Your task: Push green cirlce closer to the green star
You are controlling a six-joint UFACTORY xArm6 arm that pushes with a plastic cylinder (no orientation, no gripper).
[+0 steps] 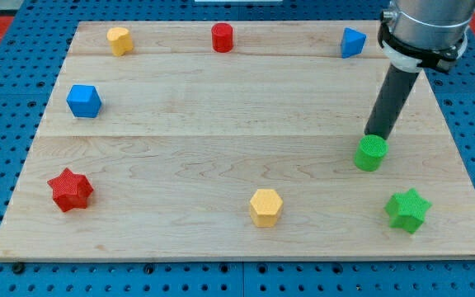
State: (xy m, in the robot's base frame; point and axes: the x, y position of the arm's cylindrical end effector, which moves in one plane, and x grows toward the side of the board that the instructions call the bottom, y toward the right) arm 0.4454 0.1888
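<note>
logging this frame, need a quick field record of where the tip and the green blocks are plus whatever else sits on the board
tip: my tip at the upper edge of the green circle, seemingly touching
target: green star, below and right of the circle, apart
top row: yellow block, red cylinder, blue block
left: blue cube, red star
bottom middle: yellow hexagon

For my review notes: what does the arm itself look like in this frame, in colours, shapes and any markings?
At the view's top right, a grey cylindrical housing ends in a black collar with a thin white ring beneath it. From it runs a straight, dark, smooth rod, down to my tip. No cables or markings show, and there are no jaws.
</note>
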